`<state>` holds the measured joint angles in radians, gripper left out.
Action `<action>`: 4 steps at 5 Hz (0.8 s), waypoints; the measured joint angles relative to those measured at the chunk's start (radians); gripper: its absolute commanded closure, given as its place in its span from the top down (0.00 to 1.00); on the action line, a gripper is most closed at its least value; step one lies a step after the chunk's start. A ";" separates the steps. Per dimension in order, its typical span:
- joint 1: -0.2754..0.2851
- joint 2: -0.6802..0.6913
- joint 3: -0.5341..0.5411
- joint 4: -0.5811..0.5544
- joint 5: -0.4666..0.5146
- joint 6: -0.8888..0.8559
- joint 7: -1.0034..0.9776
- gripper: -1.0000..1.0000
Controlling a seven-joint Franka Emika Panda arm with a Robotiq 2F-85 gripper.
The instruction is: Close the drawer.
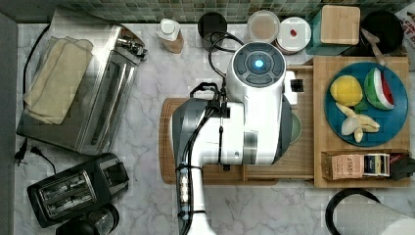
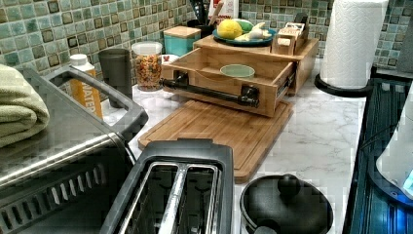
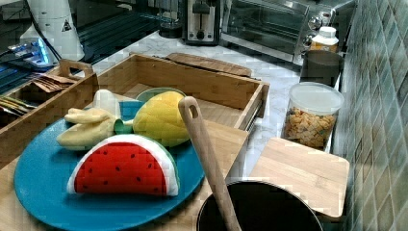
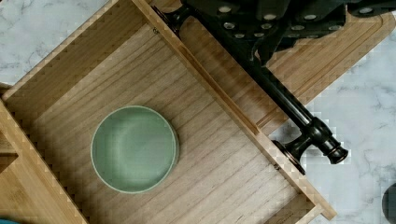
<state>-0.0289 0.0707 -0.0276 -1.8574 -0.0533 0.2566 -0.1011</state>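
The light-wood drawer (image 2: 214, 101) stands pulled out over the cutting board, its long black bar handle (image 2: 209, 92) on the front panel. A pale green bowl (image 2: 237, 71) sits on the drawer floor (image 4: 224, 158). In the wrist view my gripper (image 4: 264, 51) hangs above the handle (image 4: 285, 102), on the outer side of the front panel and apart from it. In the top view the white arm (image 1: 244, 117) covers most of the drawer (image 1: 306, 147), and the bowl's edge (image 1: 296, 128) peeks out beside it. The right view shows the drawer (image 3: 202, 86) from behind.
A grooved cutting board (image 2: 219, 131) lies under and in front of the drawer. The wooden top bears a blue plate (image 1: 399, 117) of toy fruit and a tea box (image 1: 355, 165). A toaster (image 2: 180, 190), toaster oven (image 1: 88, 98), cereal jar (image 2: 147, 66), paper towel roll (image 2: 353, 41) and black lid (image 2: 285, 204) surround it.
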 measured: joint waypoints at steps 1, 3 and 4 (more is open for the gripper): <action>0.000 0.002 0.000 -0.004 -0.010 0.007 0.000 0.00; -0.005 0.003 0.000 -0.032 -0.010 0.054 -0.002 0.00; -0.005 -0.007 0.000 -0.090 -0.010 0.150 -0.002 0.00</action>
<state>-0.0335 0.0635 -0.0276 -1.9473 -0.0633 0.4070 -0.1030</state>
